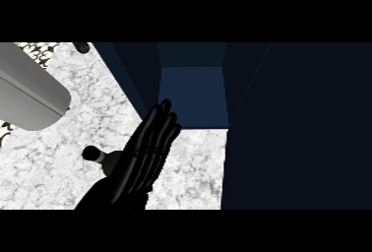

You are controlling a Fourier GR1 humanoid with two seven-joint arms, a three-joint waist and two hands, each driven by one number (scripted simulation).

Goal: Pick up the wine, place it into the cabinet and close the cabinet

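The wine bottle (93,154) shows only its dark top and a bit of pale shoulder on the white marbled counter (44,172). The rest of it is hidden behind my left hand (149,147). That hand is seen edge-on just right of the bottle top. It is open, its straight fingers pointing up toward the cabinet opening (193,96), and whether it touches the bottle cannot be told. The cabinet is dark blue and stands open, with a lighter blue inside. My right hand does not show.
The open cabinet door (298,123) fills the right side as a tall dark panel. A grey object (29,93) crosses the upper left corner above the counter. A small dark item (81,47) lies at the counter's far edge.
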